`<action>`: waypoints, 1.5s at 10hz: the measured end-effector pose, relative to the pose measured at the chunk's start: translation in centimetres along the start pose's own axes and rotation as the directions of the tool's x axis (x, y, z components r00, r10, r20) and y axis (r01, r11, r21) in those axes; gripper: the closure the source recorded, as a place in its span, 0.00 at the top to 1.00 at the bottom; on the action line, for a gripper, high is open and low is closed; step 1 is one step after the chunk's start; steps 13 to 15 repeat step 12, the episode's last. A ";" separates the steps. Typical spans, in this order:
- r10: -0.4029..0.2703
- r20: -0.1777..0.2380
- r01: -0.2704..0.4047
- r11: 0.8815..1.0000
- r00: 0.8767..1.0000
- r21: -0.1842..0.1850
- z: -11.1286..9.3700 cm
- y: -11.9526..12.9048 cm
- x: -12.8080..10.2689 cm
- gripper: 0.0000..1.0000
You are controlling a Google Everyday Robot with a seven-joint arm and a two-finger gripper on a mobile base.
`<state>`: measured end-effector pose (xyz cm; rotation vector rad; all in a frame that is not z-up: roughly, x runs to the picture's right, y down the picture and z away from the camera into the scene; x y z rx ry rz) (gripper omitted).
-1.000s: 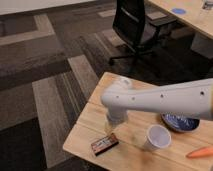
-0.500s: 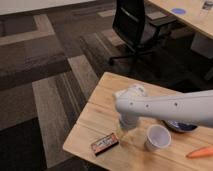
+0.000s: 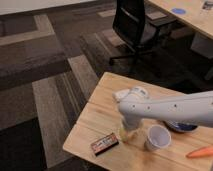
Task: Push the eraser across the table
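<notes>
The eraser (image 3: 104, 144) is a small black block with an orange-and-white label. It lies flat near the front left edge of the light wood table (image 3: 100, 107). My gripper (image 3: 128, 133) hangs down from the white arm that reaches in from the right. It is low over the tabletop, just right of the eraser's right end and left of the white cup (image 3: 157, 137). I cannot tell whether it touches the eraser.
A small white rounded case (image 3: 120, 95) lies behind the arm. A dark blue bowl (image 3: 181, 127) and an orange carrot (image 3: 200, 152) are at the right. A black office chair (image 3: 134, 25) stands beyond the table, and another pale desk (image 3: 192, 17) bears a blue disc (image 3: 178, 10).
The arm's wrist has swung right and the gripper has come down closer to the tabletop beside the eraser. The eraser and the cup have not moved.
</notes>
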<state>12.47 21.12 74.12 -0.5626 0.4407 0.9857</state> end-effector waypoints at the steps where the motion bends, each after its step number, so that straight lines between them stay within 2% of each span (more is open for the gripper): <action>1: -0.029 -0.001 0.029 1.000 1.000 -0.005 0.3 1.1 -0.8 0.65; 2: -0.069 -0.002 0.069 0.998 0.998 -0.012 0.6 2.5 -1.6 0.65; 3: -0.151 0.004 0.151 0.988 0.989 -0.034 0.6 5.7 -3.2 0.65; 5: -0.289 0.021 0.289 0.953 0.957 -0.092 0.7 11.3 -5.6 0.65; 6: -0.398 0.044 0.400 0.911 0.916 -0.099 -0.5 15.0 -7.7 0.65; 7: -0.507 0.062 0.510 0.856 0.860 -0.084 -2.5 18.3 -9.2 0.65; 8: -0.602 0.076 0.606 0.793 0.795 -0.061 -4.8 21.2 -10.4 0.65; 9: -0.647 0.074 0.650 0.759 0.759 -0.036 -6.3 22.2 -11.0 0.65; 10: -0.677 0.075 0.680 0.733 0.732 -0.018 -7.5 23.1 -11.4 0.65; 11: -0.681 0.075 0.684 0.730 0.728 -0.012 -7.8 23.1 -11.6 0.65; 15: -0.680 0.075 0.683 0.731 0.729 -0.011 -7.8 23.0 -11.6 0.65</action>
